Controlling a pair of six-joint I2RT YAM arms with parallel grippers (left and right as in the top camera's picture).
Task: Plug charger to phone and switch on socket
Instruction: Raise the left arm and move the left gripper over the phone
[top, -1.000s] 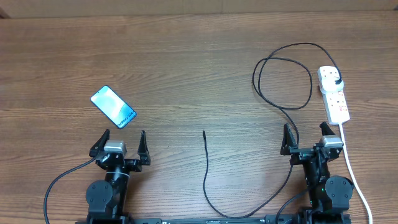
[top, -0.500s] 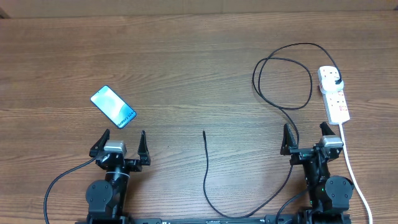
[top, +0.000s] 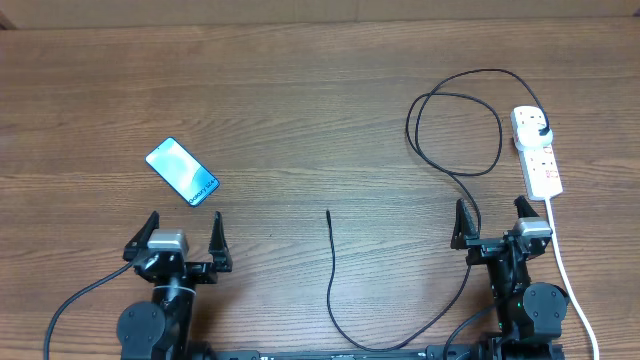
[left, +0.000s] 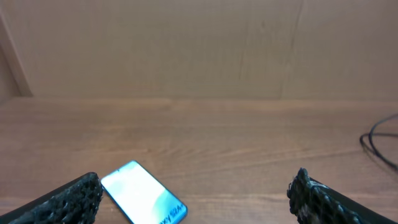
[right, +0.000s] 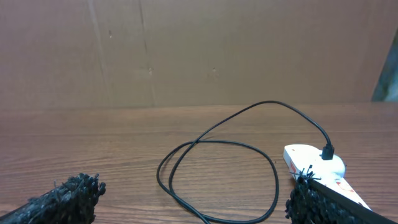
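Note:
The phone (top: 182, 172) lies flat on the table at the left, blue screen up; it also shows in the left wrist view (left: 143, 199), just ahead of the fingers. My left gripper (top: 176, 231) is open and empty, just below the phone. The charger cable (top: 457, 135) loops at the right; its connector tip (top: 328, 214) lies free mid-table and its black plug (top: 540, 128) sits in the white socket strip (top: 536, 152). The loop (right: 217, 171) and strip (right: 314, 162) show in the right wrist view. My right gripper (top: 494, 219) is open and empty, below the strip.
The strip's thick white cord (top: 570, 280) runs down the right side past my right arm. A cardboard-coloured wall (left: 199, 50) stands behind the table's far edge.
My left gripper has risen and moved slightly left. The right arm, cable, phone and strip have not moved.

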